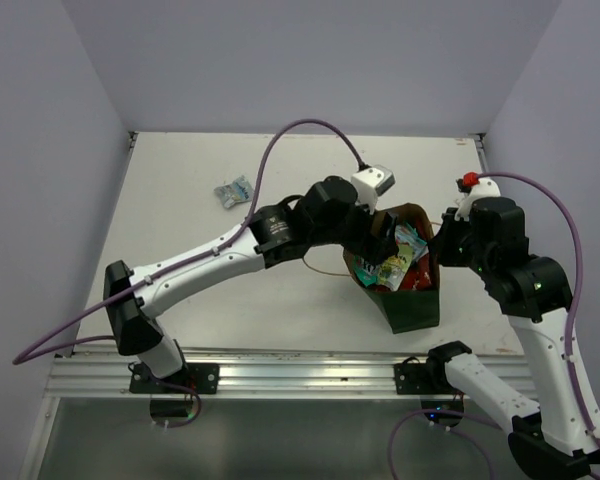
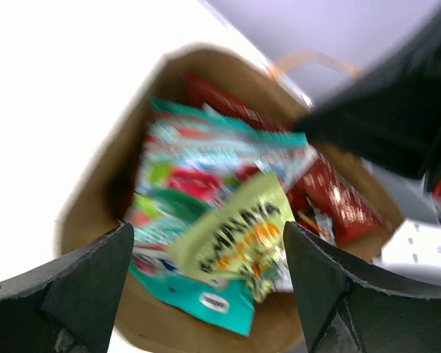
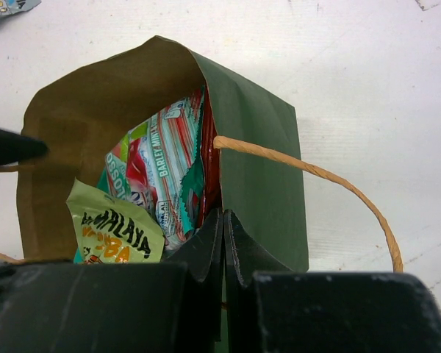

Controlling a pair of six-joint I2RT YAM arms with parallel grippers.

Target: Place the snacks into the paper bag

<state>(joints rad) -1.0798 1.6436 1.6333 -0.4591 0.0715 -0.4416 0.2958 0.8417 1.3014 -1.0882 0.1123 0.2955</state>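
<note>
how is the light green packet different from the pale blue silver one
The light green packet sits in the paper bag atop other snacks; the pale blue-silver packet lies alone on the table, outside it. The green one shows bold dark lettering; the silver one's print is too small to read. Both are small crinkly packets.

The paper bag stands on the tabletop, right of centre and toward the near edge. My left claw hangs over its mouth, jaws spread wide. Directly beneath it, inside the bag, a small packet lies on top of a wider packet, with another packet against the wall beyond. My right claw is pinched on the bag's right-hand rim, and a handle loops out beside it. One loose packet lies on the tabletop, well to the left of the bag and farther back.
</note>
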